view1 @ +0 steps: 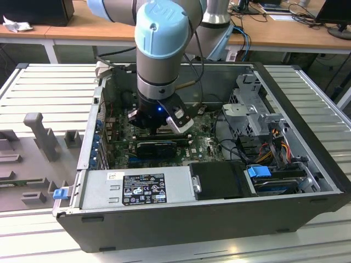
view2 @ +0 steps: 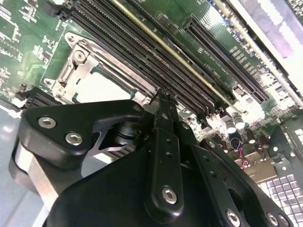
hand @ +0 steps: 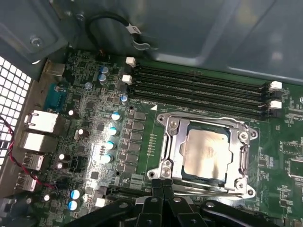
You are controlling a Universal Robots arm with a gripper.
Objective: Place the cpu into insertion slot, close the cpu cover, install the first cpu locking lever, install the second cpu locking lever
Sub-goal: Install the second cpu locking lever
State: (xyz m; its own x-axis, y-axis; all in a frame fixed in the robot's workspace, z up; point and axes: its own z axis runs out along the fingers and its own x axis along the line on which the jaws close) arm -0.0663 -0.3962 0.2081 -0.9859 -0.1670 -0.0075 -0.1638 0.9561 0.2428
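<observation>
Hovering beside the memory slots (hand: 199, 82), the pressed-together, empty fingers (hand: 161, 187) touch the cpu cover (hand: 246, 156) edge.

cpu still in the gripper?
No: in the first wrist view the cpu lies in the insertion slot, and the shut gripper holds nothing.

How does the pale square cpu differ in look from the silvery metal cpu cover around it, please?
The pale silvery-beige square cpu is a solid, flat, matte plate, while the silvery metal cpu cover is an open frame with a square window. The cpu fills the middle; the cpu cover runs around it as a shiny rim with screw heads at its corners. Both are square and lie flat over the socket on the green circuit board.
</observation>
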